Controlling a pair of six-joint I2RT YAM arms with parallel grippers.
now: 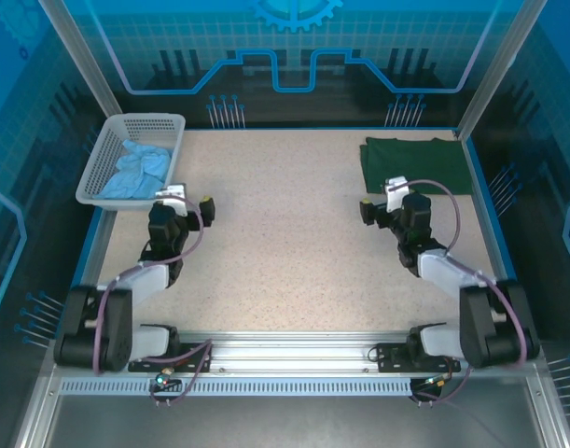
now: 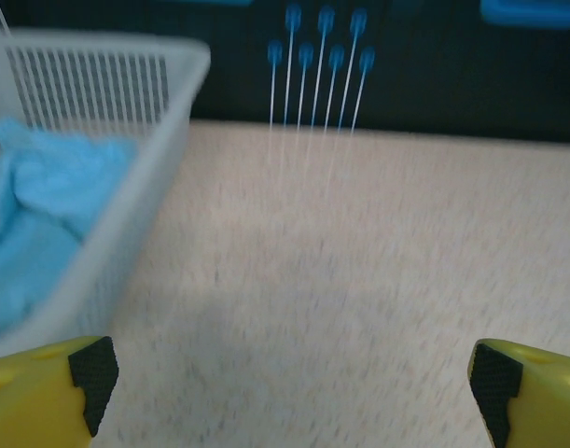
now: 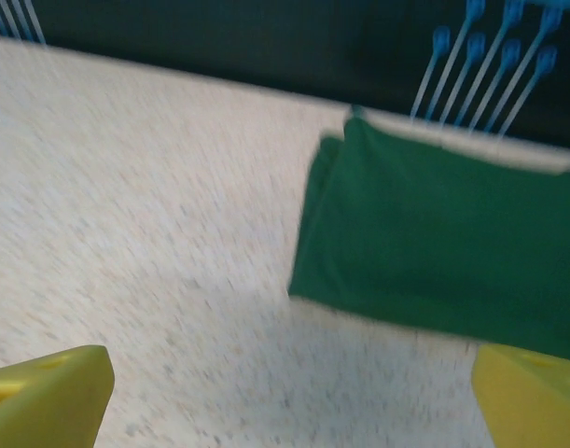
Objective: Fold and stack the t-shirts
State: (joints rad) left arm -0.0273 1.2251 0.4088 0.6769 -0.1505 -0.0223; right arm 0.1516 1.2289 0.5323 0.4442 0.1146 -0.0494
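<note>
Speckled desk point(image 1: 285, 252) bearing all items. Dark green t-shirt point(image 1: 417, 164) lying flat at far right corner, apparently folded; wrist view blurring. White mesh basket point(image 1: 145, 119) sitting at far left corner, light blue t-shirt point(image 1: 140, 168) lying crumpled inside. Left jaws gaping wide, empty, hovering just beside basket. Right jaws gaping wide, empty, hovering near green shirt.

We hold our left end effector point(image 1: 185, 198) and right end effector point(image 1: 382, 198) out forward, both with jaws spread wide, nothing between them.
</note>
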